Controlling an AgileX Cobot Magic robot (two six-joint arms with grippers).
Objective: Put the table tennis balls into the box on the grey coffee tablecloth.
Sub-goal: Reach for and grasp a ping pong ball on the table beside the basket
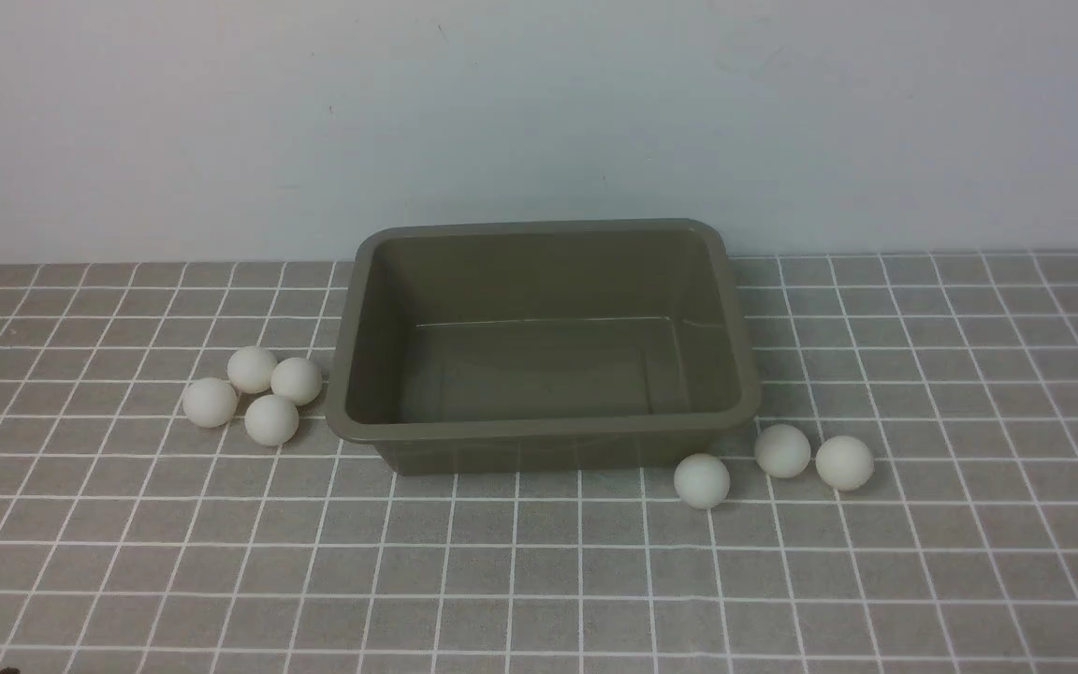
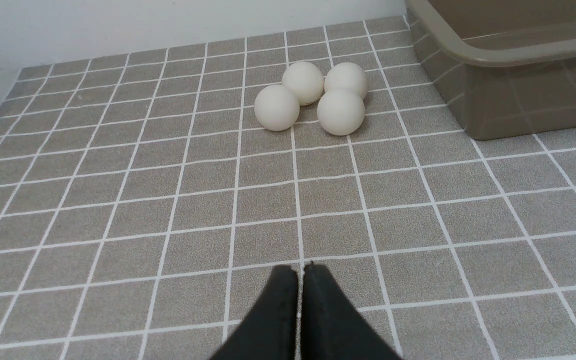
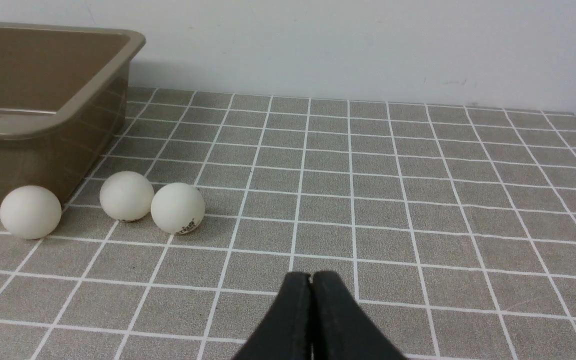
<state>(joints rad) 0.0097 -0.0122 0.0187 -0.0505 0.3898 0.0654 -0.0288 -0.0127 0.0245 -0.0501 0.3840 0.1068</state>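
Stands at the start, with left jaws and right jaws both pressed together around nothing, the box (image 1: pixel 539 432) empty on the grey coffee tablecloth (image 1: pixel 548 571), four table tennis balls (image 2: pixel 340 112) well ahead of the left jaws, three ahead of the right jaws, all seven waiting.

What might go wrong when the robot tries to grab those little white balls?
The four balls left of the box sit bunched together, so grabbing one may send the others rolling. The left pincer and right pincer are shut; unless they open first, they would only shove a ball.
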